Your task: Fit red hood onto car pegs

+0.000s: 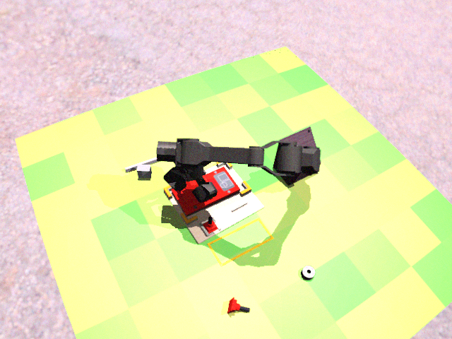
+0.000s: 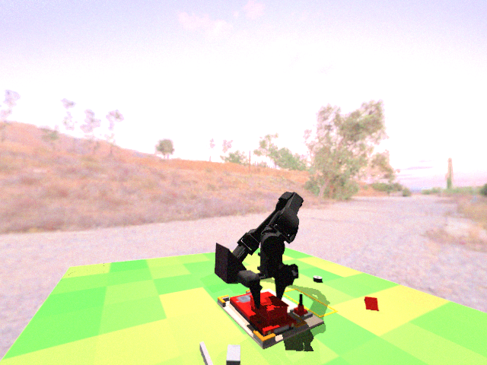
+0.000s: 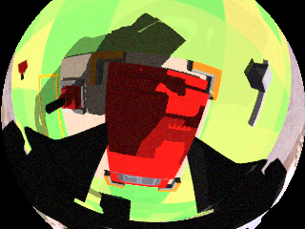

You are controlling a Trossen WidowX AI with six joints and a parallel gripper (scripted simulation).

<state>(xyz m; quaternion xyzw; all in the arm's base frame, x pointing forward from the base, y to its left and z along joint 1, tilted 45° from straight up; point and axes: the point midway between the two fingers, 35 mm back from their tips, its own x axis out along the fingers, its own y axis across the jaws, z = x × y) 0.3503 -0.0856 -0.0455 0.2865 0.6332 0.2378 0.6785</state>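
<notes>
The red hood [image 2: 277,312] [image 3: 135,105] is between the fingers of my gripper [image 1: 190,186] [image 2: 268,301] [image 3: 151,133], which is shut on its sides. It is over the rear part of the red chassis [image 1: 220,193] [image 2: 237,304], away from the grey printed panel, and looks roughly in line with it. The chassis sits in the jig [image 1: 251,208] [image 3: 76,125] between yellow corner brackets. The hood looks low, at or close to the deck. The pegs, the engine block and the corner holes are hidden or too dark to make out, so I cannot tell whether the hood is flat.
A red piece with a black stem [image 1: 210,225] [image 2: 300,309] [image 3: 71,96] stands in a holder on the jig plate. A similar red piece [image 1: 233,306] and a white-and-black wheel [image 1: 308,270] lie apart. A grey block [image 1: 144,171] [image 2: 233,353] and bar are beyond the jig. A yellow outline [image 1: 240,252] marks the mat.
</notes>
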